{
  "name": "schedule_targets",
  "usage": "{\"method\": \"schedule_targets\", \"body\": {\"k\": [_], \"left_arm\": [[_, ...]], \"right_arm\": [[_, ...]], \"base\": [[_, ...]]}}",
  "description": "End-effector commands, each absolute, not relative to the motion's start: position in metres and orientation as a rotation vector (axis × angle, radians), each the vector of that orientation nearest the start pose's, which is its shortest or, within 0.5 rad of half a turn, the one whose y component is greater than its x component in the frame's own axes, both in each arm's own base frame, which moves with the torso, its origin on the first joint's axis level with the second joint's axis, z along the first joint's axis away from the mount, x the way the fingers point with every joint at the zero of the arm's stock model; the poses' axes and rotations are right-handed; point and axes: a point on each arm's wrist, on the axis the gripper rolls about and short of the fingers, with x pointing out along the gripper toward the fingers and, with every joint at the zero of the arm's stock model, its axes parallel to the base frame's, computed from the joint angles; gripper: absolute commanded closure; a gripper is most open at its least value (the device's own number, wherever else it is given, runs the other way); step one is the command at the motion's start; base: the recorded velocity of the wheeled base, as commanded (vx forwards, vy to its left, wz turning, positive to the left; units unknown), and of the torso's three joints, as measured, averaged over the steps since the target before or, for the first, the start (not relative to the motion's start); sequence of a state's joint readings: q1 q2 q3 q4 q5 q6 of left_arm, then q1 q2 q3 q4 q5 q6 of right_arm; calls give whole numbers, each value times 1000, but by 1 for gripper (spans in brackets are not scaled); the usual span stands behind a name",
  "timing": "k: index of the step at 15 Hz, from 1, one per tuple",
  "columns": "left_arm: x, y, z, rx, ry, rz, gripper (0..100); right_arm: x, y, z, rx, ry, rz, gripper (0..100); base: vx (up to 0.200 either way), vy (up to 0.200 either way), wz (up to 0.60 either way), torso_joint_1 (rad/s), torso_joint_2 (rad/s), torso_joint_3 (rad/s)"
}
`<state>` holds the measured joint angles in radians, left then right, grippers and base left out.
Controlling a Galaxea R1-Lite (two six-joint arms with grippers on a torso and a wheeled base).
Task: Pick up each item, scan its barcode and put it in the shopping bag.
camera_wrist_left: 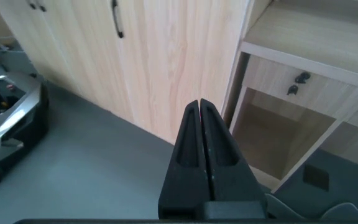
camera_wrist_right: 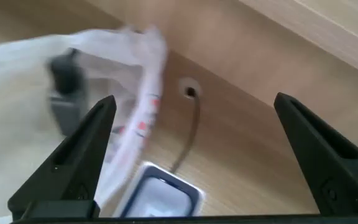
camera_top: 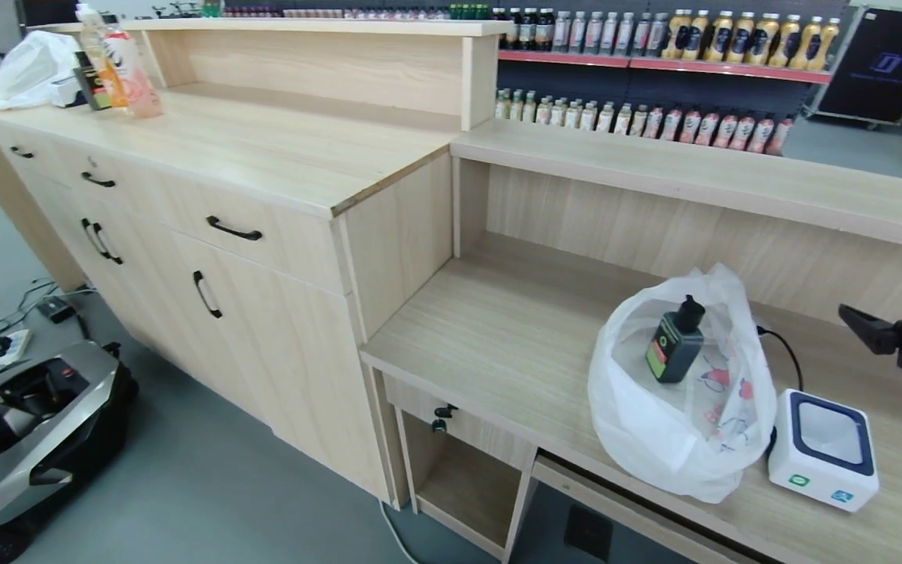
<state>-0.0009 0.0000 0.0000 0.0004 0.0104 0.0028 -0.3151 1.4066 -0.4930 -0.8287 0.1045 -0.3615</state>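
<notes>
Nearest and low down, the left gripper (camera_wrist_left: 199, 106) hangs over the grey floor (camera_wrist_left: 92, 155) in front of the pale wood cabinet with black handles (camera_top: 279, 345). Its two black fingers are pressed flat together with nothing between them. On the near right part of the low light-wood counter (camera_top: 498, 329) sits the white square barcode scanner with a dark blue rimmed window (camera_top: 824, 449). Just beside it on the left stands the white translucent plastic shopping bag (camera_top: 678, 446), its mouth open upward. Inside the bag a dark green bottle with a black cap (camera_top: 675, 345) stands slightly tilted. A thin black cable (camera_top: 786, 352) runs from the far side of the scanner to a small round hole (camera_wrist_right: 190, 92) in the counter. Right of the bag and beyond the scanner, the right gripper (camera_wrist_right: 194, 102) hovers above the counter, its fingers spread wide and empty. Farther off to the left, on the higher wooden counter top (camera_top: 263, 149), a few tall orange and pink packaged bottles (camera_top: 118, 70) stand next to a crumpled white plastic bag (camera_top: 20, 74). Farthest, red-edged store shelves (camera_top: 654, 66) carry rows of bottled drinks.
</notes>
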Motion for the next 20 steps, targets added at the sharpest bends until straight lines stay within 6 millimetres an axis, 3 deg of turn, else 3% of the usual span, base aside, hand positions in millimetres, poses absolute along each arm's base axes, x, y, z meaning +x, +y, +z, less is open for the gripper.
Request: {"method": "schedule_targets", "body": {"k": [1,5,9,13,16,20], "left_arm": [[-23,0,75,3,0,11,100],[-23,0,75,3,0,11,100],[-23,0,75,3,0,11,100],[-23,0,75,3,0,11,100],[-23,0,75,3,0,11,100],[-23,0,75,3,0,11,100]], "right_arm": [[201,-74,199,-343,124,-311,0],[203,-91,170,-314,381,-535,0],[219,-113,137,-211,508,-583,0],[240,-126,113,-102,473,-490,0],[257,-131,103,-110,422,-328,0],[271,-136,88,-148,429,-288,0]], "base": [[0,0,-600,7,2,2],[0,0,-600,5,0,-1],[0,0,-150,-1,1,1],[0,0,0,0,0,0],[0,0,0,0,0,0],[0,0,0,0,0,0]]}}
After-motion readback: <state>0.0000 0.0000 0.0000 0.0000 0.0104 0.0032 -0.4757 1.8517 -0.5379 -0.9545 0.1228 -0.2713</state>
